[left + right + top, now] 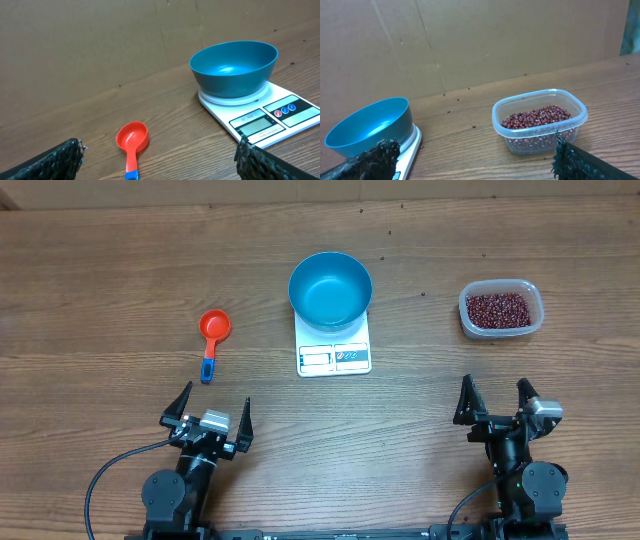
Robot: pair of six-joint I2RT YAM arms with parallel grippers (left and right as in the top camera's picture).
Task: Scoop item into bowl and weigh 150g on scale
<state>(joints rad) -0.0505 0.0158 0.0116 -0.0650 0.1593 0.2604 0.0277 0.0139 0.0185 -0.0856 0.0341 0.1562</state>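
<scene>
The left gripper (215, 406) and right gripper (494, 390) stand nearest, jaws wide apart, holding nothing. Beyond lie one red scoop (213, 330) and one white scale (334, 357), its label unreadable, carrying one empty blue bowl (330, 288). Far right, one clear container (536, 300) holds the beans (497, 309).

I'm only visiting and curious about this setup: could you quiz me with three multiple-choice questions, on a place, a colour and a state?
1. Where does the round, deep, bright blue bowl stand? A on the flat white rectangular scale; B on the bare table; C on a shelf.
2. What colour is the cup of the plastic scoop? A green; B red; C yellow.
3. The bowl is: A full of water; B tipped over; C upright and empty.
Answers: A, it sits on the scale's platform; B, red cup, blue handle; C, its bare blue inside shows.
</scene>
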